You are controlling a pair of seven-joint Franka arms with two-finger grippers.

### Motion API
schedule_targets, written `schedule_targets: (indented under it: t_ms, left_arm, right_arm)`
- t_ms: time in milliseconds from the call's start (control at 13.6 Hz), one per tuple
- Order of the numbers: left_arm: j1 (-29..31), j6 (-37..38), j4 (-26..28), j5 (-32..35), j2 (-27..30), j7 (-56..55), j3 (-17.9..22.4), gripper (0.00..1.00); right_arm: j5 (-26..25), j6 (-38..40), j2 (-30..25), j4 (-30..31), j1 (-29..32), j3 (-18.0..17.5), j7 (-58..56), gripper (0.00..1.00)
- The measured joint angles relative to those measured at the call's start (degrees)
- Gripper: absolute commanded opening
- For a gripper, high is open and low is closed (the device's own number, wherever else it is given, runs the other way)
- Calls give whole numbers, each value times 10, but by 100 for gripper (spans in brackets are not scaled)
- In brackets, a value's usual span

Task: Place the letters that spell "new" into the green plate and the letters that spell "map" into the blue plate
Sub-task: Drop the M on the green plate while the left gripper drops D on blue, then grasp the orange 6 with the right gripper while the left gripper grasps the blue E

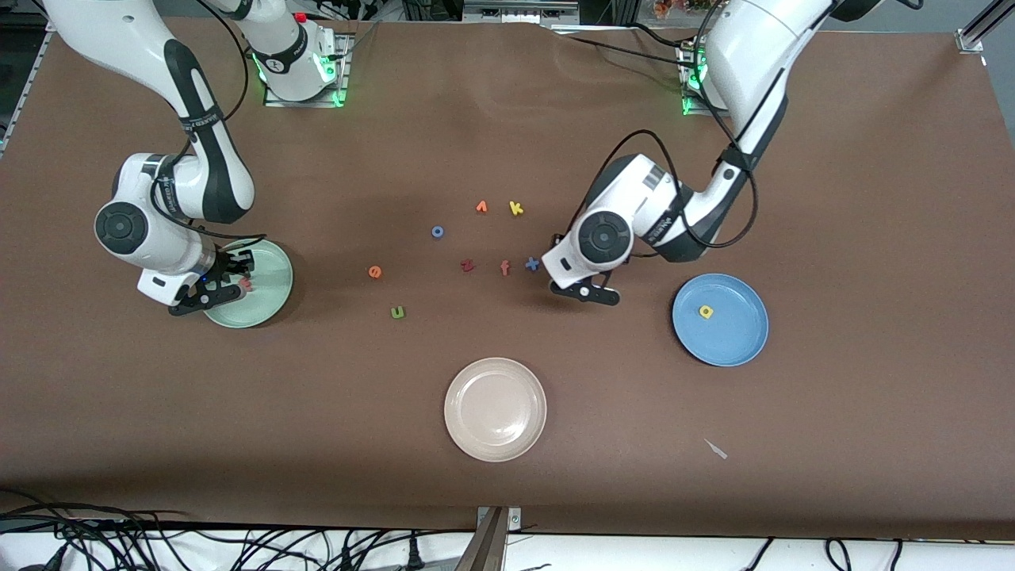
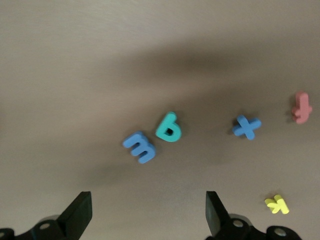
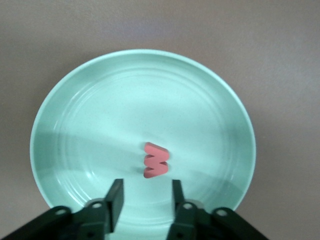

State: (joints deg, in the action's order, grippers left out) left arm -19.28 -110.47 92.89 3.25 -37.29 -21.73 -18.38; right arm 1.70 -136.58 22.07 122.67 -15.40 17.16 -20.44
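Right wrist view: the right gripper (image 3: pixel 145 200) hangs over the green plate (image 3: pixel 90 110), fingers parted, pink w (image 3: pixel 155 160) lying loose in it. Left gripper (image 2: pixel 147 212) gapes wide above m (image 2: pixel 140 146) and p (image 2: pixel 169 127); a (image 1: pixel 705 312) sits in the blue plate (image 1: pixel 741 337).

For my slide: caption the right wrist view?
Right gripper, fingers parted, above the pink w lying in the green plate.

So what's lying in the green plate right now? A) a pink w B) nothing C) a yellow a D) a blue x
A: a salmon-pink w lies in the green plate, just past the right gripper, whose fingers are apart.
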Motion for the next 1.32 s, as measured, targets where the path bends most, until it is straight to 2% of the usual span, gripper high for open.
schedule_targets:
  t_ms: [147,221,368,515,662,809,1030,1324]
  left_arm:
    - [2,-3,9,0,0,66,3,100]
    - [5,-3,12,0,0,64,3,100]
    - [7,-3,20,0,0,-2,4,99]
    - [7,-30,42,0,1,-67,4,96]
    - [22,-110,91,0,4,-102,6,77]
    - [50,-167,134,0,9,-134,6,71]
    - [58,-178,150,0,19,-185,3,71]
    - [56,-178,152,0,26,-206,0,73]
  right_arm:
    - [16,-1,-6,0,-1,0,7,100]
    - [18,-1,-10,-1,-2,-3,27,100]
    - [19,-1,-18,-1,-4,-25,95,100]
    - [19,-1,-24,-1,-7,-63,185,100]
    - [19,-4,-26,-1,-10,-103,284,100]
    - [19,-20,-26,-1,-13,-138,379,100]
    - [19,-51,-22,0,-24,-168,489,100]
    - [19,-114,13,5,-79,-171,613,100]
